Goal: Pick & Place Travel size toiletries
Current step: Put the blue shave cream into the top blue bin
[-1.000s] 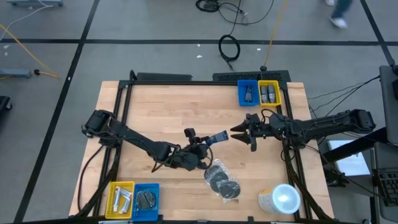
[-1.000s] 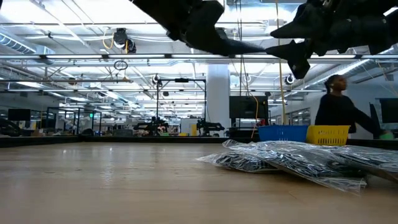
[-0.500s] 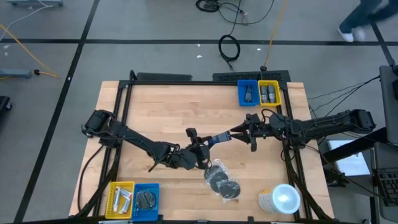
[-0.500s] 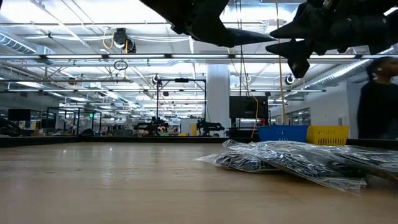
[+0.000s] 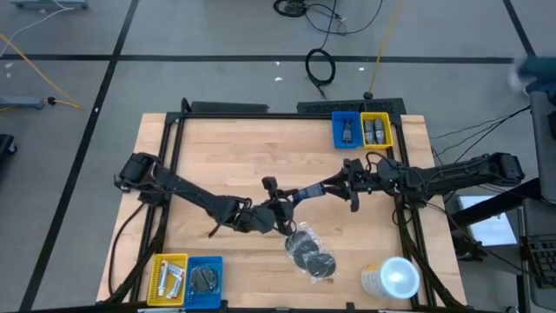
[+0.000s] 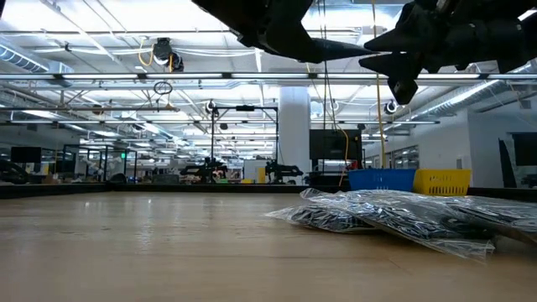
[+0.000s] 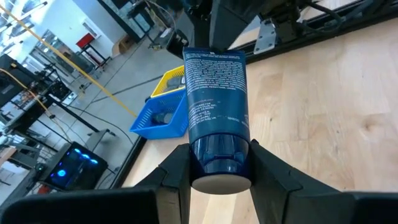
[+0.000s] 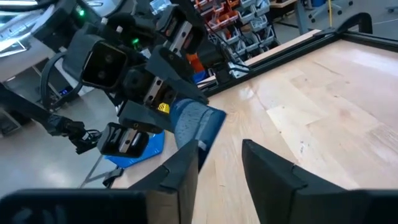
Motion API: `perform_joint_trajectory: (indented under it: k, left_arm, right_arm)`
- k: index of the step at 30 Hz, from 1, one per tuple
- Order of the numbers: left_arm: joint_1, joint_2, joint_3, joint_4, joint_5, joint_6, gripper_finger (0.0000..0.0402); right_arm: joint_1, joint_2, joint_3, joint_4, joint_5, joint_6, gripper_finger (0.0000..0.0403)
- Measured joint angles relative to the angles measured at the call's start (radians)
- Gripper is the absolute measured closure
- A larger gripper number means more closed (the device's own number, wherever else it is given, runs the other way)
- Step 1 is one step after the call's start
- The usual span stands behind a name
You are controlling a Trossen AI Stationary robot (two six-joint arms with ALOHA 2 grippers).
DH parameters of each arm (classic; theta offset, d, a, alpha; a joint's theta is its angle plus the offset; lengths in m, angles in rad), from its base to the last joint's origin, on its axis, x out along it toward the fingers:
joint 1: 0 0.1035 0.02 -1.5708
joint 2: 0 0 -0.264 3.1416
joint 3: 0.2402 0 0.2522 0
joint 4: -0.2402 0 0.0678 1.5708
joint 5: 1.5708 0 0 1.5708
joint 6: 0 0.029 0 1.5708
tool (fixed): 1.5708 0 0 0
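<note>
Tube (image 7: 216, 106) hangs mid-table gripped by the left gripper (image 5: 280, 209); right gripper (image 8: 219, 163), half-open, brackets its end; wrapped discs (image 5: 310, 252) wait; bins (image 5: 362, 129) part-filled.

Left claw (image 5: 287, 202) clamped mid-table, raised; right claw (image 5: 333, 186) facing it, fingers apart.

Above the table middle, the left gripper (image 5: 287, 202) holds a blue tube (image 5: 304, 193); its far end meets the right gripper (image 5: 334, 185).
</note>
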Motion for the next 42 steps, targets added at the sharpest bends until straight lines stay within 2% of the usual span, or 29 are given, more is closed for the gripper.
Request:
perform_joint_trajectory:
  k: [6, 11, 19, 25, 30, 35, 42]
  left_arm:
    - [0.017, 0.0, 0.0, 0.009, 0.029, -0.004, 0.0293]
    - [0.018, 0.0, 0.0, 0.007, 0.031, -0.004, 0.0293]
    - [0.018, 0.0, 0.0, 0.005, 0.033, -0.008, 0.029]
    - [0.018, 0.0, 0.001, 0.009, -0.002, -0.059, 0.0169]
    - [0.0, 0.0, 0.001, 0.0, -0.135, -0.055, 0.0103]
    - [-0.035, 0.0, 0.001, -0.002, -0.293, -0.045, 0.0081]
    - [-0.07, -0.011, 0.001, -0.008, -0.308, -0.078, 0.01]
  right_arm:
    - [0.0, 0.0, 0.0, 0.0, 0.0, -0.024, 0.0326]
    - [0.0, 0.0, 0.0, 0.002, -0.015, -0.07, 0.039]
    - [-0.001, 0.0, 0.0, 0.002, -0.044, -0.095, 0.0401]
    - [0.0, 0.001, 0.0, -0.005, -0.049, -0.104, 0.0402]
    - [-0.003, -0.009, 0.0, -0.001, -0.048, -0.112, 0.0402]
    - [-0.038, -0.054, 0.0, -0.039, -0.025, -0.129, 0.0402]
    - [-0.169, -0.156, 0.015, -0.277, 0.16, -0.15, 0.0403]
